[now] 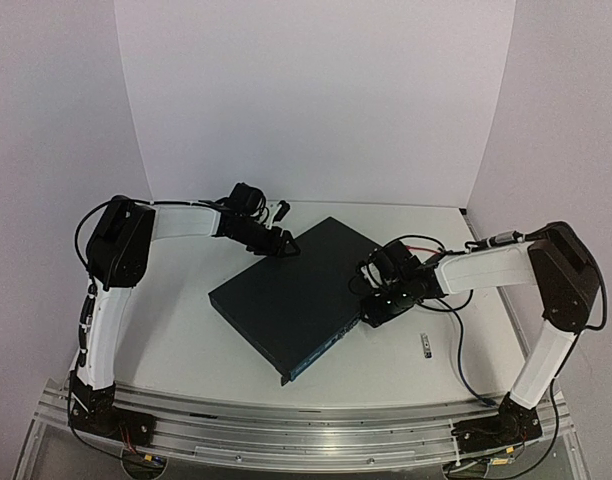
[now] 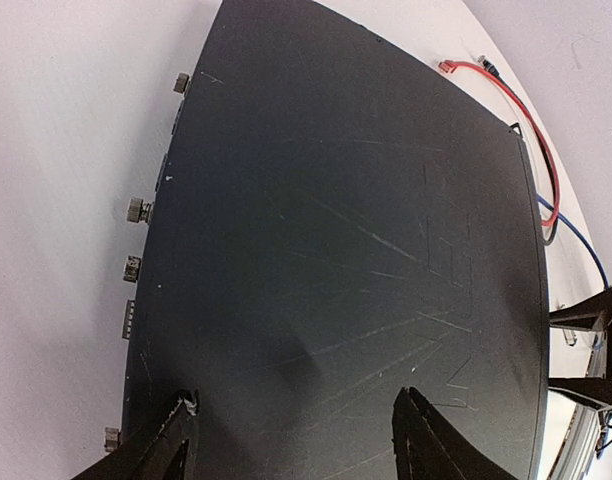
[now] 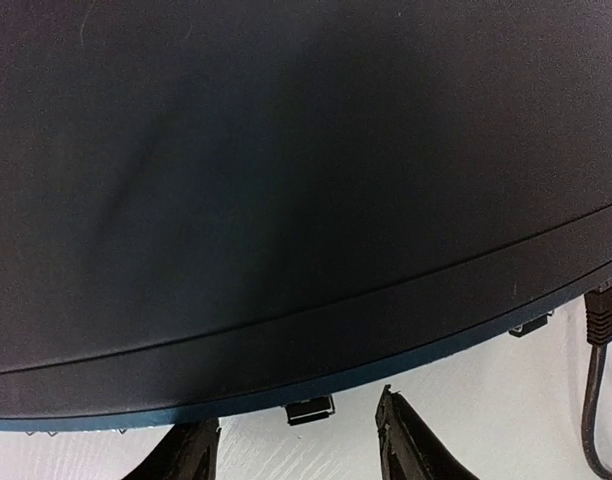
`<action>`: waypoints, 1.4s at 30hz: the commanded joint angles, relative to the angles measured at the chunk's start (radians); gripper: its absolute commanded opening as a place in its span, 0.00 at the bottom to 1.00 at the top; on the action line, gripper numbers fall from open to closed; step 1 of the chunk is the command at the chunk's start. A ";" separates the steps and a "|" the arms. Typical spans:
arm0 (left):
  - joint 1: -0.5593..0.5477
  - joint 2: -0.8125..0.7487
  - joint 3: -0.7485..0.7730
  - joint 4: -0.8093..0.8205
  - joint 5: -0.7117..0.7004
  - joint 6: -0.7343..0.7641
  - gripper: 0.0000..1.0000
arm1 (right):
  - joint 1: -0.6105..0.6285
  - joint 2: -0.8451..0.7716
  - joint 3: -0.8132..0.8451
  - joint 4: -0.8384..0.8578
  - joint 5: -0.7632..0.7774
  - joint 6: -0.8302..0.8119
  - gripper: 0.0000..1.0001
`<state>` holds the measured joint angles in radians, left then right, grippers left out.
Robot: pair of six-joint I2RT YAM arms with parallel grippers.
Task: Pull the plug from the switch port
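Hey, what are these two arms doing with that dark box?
They're set to pull a small plug out of the switch, that flat dark box. The left claw sits at its far-left edge, seemingly steadying it. The right claw straddles the plug on the right edge, not yet touching it.

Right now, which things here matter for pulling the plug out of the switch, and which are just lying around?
Part of the job: the switch; the plug in its edge; the right gripper, open around the plug; the left gripper, over the switch's top.
Lying about: small silver piece on the table; red cable beside the switch.
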<state>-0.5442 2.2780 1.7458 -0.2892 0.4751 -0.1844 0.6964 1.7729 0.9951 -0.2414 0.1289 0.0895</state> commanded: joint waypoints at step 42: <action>0.005 0.088 -0.023 -0.232 -0.081 -0.025 0.65 | -0.042 -0.079 -0.122 0.042 -0.043 -0.037 0.00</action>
<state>-0.5442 2.2810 1.7611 -0.3164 0.4644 -0.1839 0.6613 1.7784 0.9699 -0.1725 0.0809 -0.0809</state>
